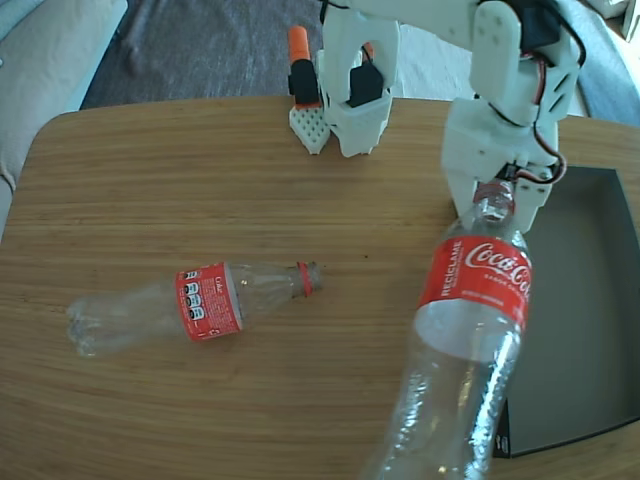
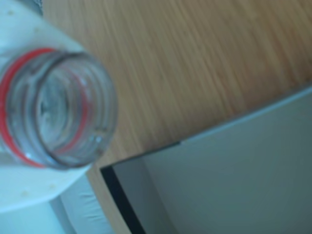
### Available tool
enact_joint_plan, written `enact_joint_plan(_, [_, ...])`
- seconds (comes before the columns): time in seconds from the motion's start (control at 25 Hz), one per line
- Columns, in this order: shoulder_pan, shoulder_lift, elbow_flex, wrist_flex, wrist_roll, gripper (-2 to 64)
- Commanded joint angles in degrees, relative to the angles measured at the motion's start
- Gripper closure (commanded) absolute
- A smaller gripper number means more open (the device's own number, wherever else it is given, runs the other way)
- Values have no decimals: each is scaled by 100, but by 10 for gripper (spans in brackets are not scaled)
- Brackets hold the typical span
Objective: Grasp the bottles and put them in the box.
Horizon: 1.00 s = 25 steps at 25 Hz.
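In the fixed view, a pale cushion point(image 1: 45, 50) shows at the far left edge, beyond the rounded corner of the wooden table point(image 1: 200, 180). On the left half of the table one bottle point(image 1: 190, 305) lies on its side, its base toward the left and its open neck with the red ring pointing right; its red label wraps the middle. It is well apart from everything else.

Further right, at the table's far edge, stands the white base of the arm point(image 1: 355, 95), with an orange and black clamp point(image 1: 303, 75) just beside it on the left.

Right of centre, the second bottle point(image 1: 470, 330) hangs tilted above the table, its neck up and its clear base running off the bottom edge of the picture, toward the camera. The red label with white lettering faces the camera. The gripper point(image 1: 497, 190) has closed on the neck of this bottle from above, the white fingers to either side of the red ring.

At the right edge sits the box point(image 1: 590, 330), shallow and dark grey inside, with nothing visible in it. The lifted bottle's right side overlaps the box's left wall in this view.

In the wrist view, blurred, the open mouth of the held bottle point(image 2: 53, 107) fills the left side against a white finger point(image 2: 29, 190), and a corner of the box point(image 2: 234, 180) lies below on the right, over the wood.
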State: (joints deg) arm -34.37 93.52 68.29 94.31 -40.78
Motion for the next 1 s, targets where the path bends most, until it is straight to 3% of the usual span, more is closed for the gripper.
enact_joint_plan(0.0, [-431, 334, -360, 387, 387, 619])
enact_joint_plan(0.36, [-1872, 211, -299, 352, 369, 619])
enact_joint_plan(0.64, [-2619, -659, -668, 343, 202, 619])
enact_joint_plan(0.96, [-2786, -1397, -773, -97, 255, 619])
